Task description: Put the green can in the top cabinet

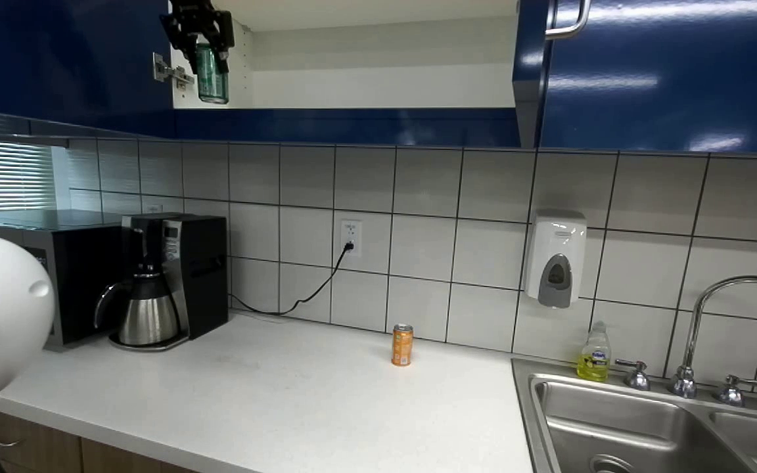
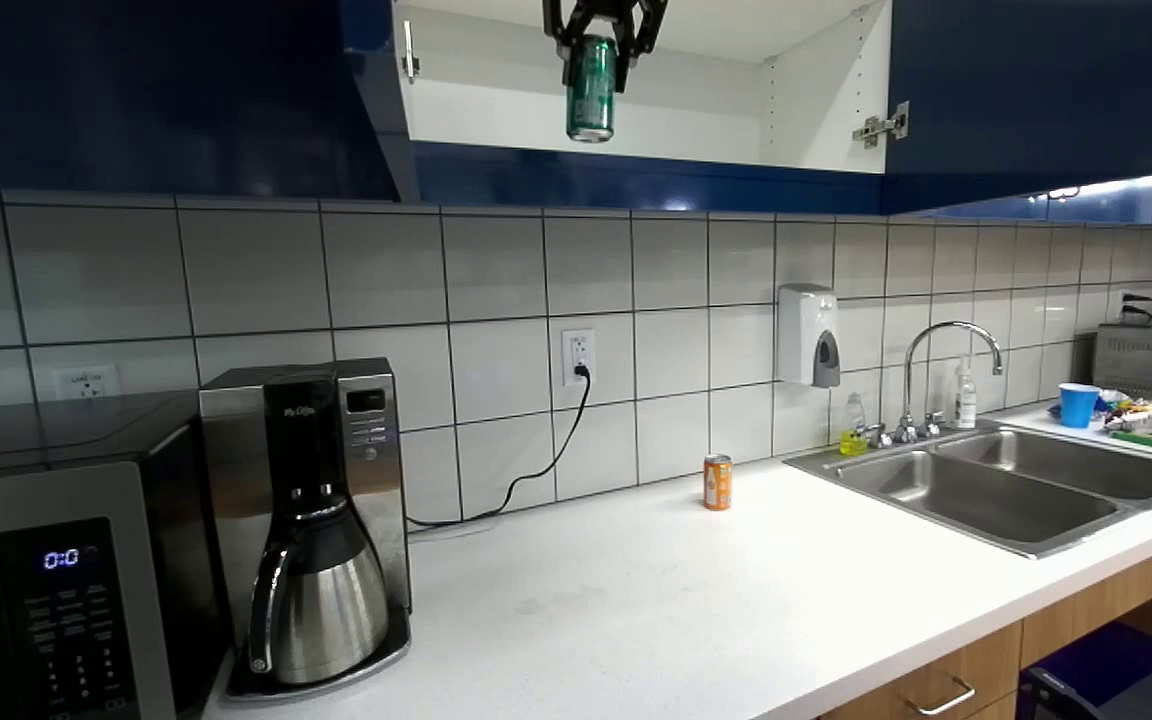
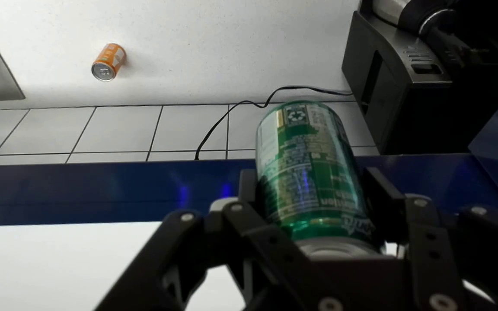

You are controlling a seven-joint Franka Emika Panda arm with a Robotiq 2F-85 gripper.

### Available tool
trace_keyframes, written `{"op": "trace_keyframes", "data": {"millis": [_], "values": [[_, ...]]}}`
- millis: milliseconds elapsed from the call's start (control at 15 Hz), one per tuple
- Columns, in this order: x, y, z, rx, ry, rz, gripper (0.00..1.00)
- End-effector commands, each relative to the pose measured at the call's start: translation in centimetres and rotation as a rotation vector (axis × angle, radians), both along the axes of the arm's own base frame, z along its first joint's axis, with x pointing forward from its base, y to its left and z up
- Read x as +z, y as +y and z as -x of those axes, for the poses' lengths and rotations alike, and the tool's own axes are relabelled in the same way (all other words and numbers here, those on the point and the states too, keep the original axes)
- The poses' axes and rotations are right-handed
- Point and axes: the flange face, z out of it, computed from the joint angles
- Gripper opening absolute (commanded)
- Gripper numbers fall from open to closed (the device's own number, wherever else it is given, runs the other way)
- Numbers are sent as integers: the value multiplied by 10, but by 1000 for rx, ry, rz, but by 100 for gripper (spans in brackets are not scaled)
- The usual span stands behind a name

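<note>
Holding grn can (image 2: 591, 95) nr cab (image 2: 706, 115).

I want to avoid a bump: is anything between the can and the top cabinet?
Nothing visible blocks the way into the cabinet. The gripper holds the can near the cabinet's opening; in both exterior views the can's base shows above the blue sill, though the true clearance is hard to judge.

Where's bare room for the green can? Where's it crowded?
Bare counter: between coffee maker and orange can, in front of the cord; between that can and sink. Crowded: beside the microwave. Both exterior views hide the cabinet floor.
</note>
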Motion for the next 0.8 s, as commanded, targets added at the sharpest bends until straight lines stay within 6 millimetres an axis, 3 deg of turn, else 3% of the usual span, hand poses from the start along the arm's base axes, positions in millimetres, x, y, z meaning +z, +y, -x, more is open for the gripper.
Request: {"op": "trace_keyframes", "data": {"millis": [0, 400, 733], "values": [[25, 3, -9, -49, -12, 8, 38], [40, 1, -28, -90, -31, 18, 38], [37, 2, -50, -120, -23, 23, 38]]}}
